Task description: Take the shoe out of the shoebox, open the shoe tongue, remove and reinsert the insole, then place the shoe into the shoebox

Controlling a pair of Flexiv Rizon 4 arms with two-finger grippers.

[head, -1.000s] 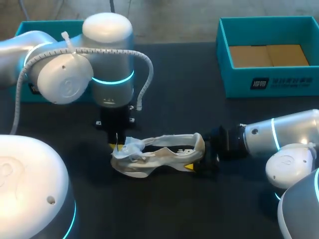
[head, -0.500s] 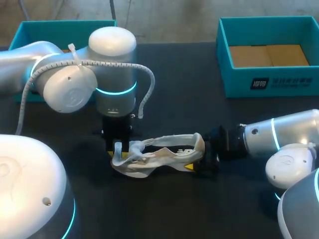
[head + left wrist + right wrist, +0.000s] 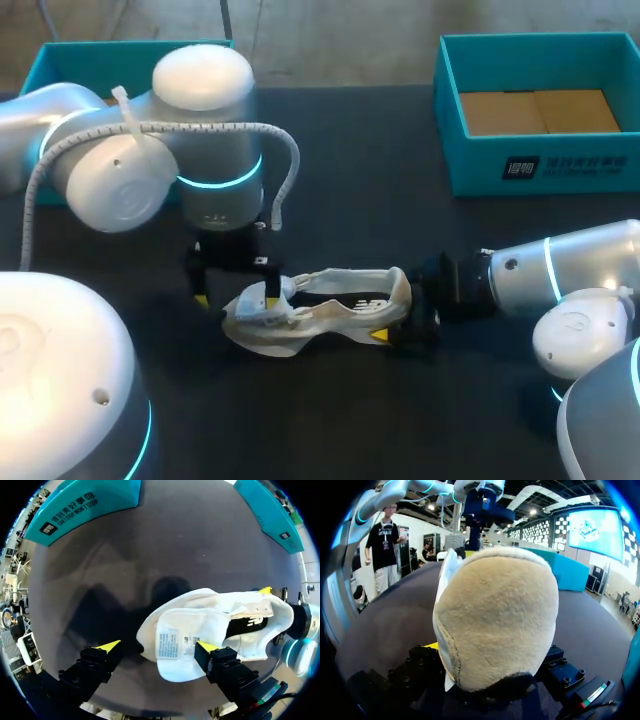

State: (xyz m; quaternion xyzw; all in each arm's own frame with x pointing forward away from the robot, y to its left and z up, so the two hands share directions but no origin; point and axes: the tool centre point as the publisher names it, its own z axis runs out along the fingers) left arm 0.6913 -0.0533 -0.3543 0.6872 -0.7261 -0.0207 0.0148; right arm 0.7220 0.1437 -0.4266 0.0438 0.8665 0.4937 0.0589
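Note:
A white shoe (image 3: 320,312) sits upright on the dark table, toe toward my left arm. My left gripper (image 3: 235,294) hangs over the toe end, open wide. In the left wrist view the loose tongue (image 3: 175,640) with its label lies between the spread fingers of that gripper (image 3: 156,646), near one fingertip (image 3: 206,646) and well apart from the other. My right gripper (image 3: 405,322) is shut on the shoe's heel; the tan heel (image 3: 495,615) fills the right wrist view and hides most of the fingers (image 3: 422,662). The black insole is visible inside the shoe.
An open teal shoebox (image 3: 545,165) with cardboard in its bottom stands at the back right. A second teal box (image 3: 70,60) at the back left is partly hidden by my left arm. Both show in the left wrist view, beyond the shoe.
My left gripper has opened and let go of the tongue, which dropped back onto the shoe. The left arm shifted slightly. The right arm and the shoe's heel kept still.

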